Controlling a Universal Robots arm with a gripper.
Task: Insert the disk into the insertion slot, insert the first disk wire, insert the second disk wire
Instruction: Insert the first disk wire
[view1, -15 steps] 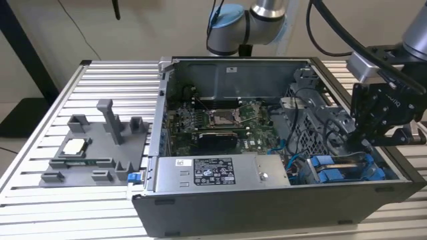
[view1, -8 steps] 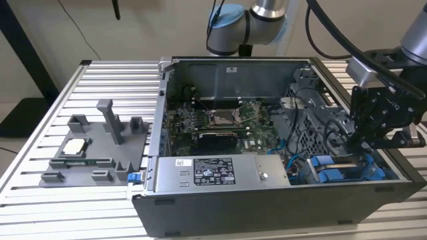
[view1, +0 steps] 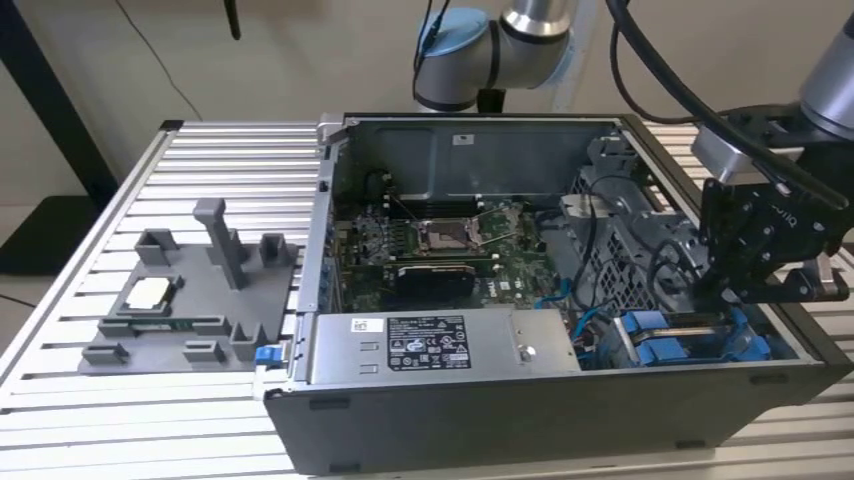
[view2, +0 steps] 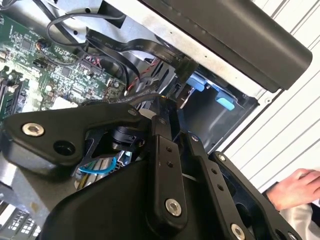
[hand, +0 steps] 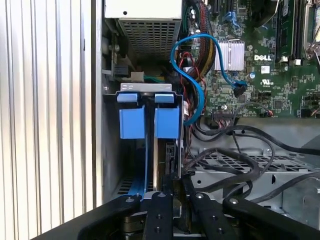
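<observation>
The disk's blue carrier (hand: 167, 122) sits down in the insertion slot (hand: 112, 150), with its two blue tabs at the slot's mouth. In the exterior view the slot (view1: 687, 335) is at the case's front corner, on that view's right. My gripper (hand: 175, 176) hangs over the far end of the disk, its fingers drawn together on the end of a black disk wire (hand: 210, 152). The second wrist view has the gripper (view2: 162, 102) at the same black wire (view2: 125, 100). The gripper (view1: 781, 290) stands just above the bay. A blue wire (hand: 192, 75) loops from the motherboard toward the bay.
The open computer case (view1: 534, 420) lies on a slatted metal table (view1: 200, 180). A grey labelled power-supply box (view1: 427, 345) lies beside the bay. A grey fixture tray (view1: 187, 300) stands at the exterior view's left. A person's hand (view2: 295, 187) rests on the table outside the case.
</observation>
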